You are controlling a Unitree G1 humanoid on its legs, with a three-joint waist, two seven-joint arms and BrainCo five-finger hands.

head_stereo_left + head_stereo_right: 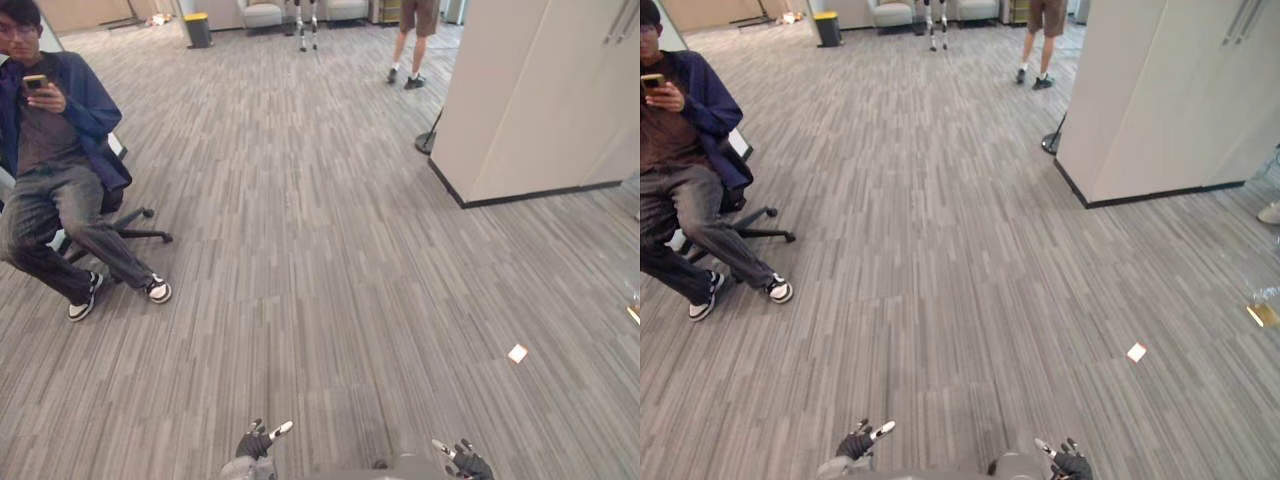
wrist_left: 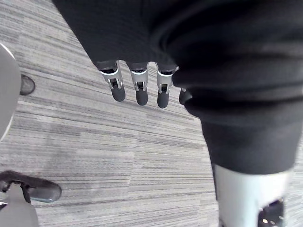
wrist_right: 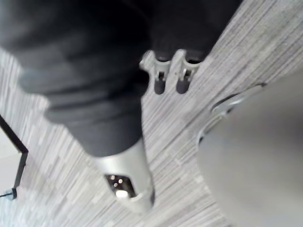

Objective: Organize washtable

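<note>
My left hand point(image 1: 256, 443) hangs low at the bottom edge of the left eye view, over grey striped carpet point(image 1: 330, 300). Its fingers point(image 2: 137, 87) are straight in the left wrist view and hold nothing. My right hand point(image 1: 466, 462) sits at the bottom edge further right. In the right wrist view its fingers point(image 3: 170, 78) hang relaxed above the carpet, also holding nothing.
A person point(image 1: 50, 170) sits on a wheeled office chair point(image 1: 125, 225) at the left, holding a phone. A tall white cabinet point(image 1: 545, 95) stands at the right. A small white scrap point(image 1: 517, 353) lies on the carpet. Another person point(image 1: 412, 40) stands far back, well to the right of a yellow-lidded bin point(image 1: 198, 29).
</note>
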